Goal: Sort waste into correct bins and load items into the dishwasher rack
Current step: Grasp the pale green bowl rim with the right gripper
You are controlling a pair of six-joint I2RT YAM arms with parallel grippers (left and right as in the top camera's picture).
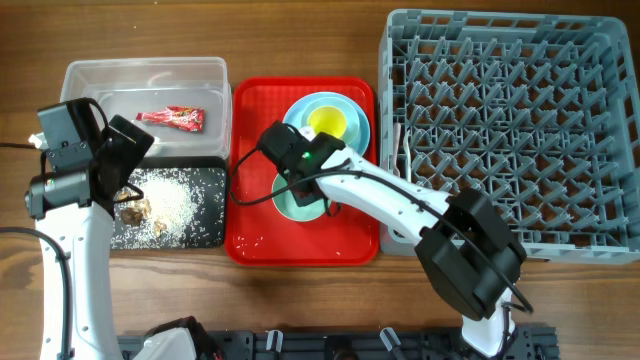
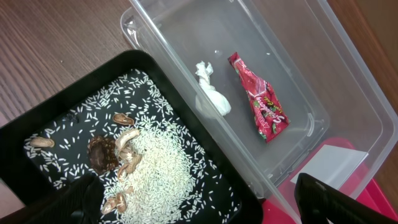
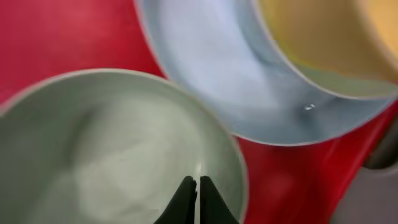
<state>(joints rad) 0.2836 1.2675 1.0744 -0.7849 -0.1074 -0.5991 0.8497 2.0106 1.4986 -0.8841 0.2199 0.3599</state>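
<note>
Right tool: fingers nearly shut over the inside of the mint-green bowl, with nothing held between the tips. The bowl sits upright at the middle of the red tray. On the far part of the same tray the yellow cup stands inside the light-blue bowl. The blue rim and the green rim lie close together; contact cannot be judged.

Left tool: fingers spread wide, nothing between them. It hangs over the black tray, by the edge that meets the clear tub. Loose rice is scattered across the black tray, with brown food bits among the grains.

The clear tub lies just beyond the black tray, at the far left. On its floor are the red wrapper and the white scrap, side by side and not touching.

The grey rack takes up the right of the worktop, just beside the red tray.
</note>
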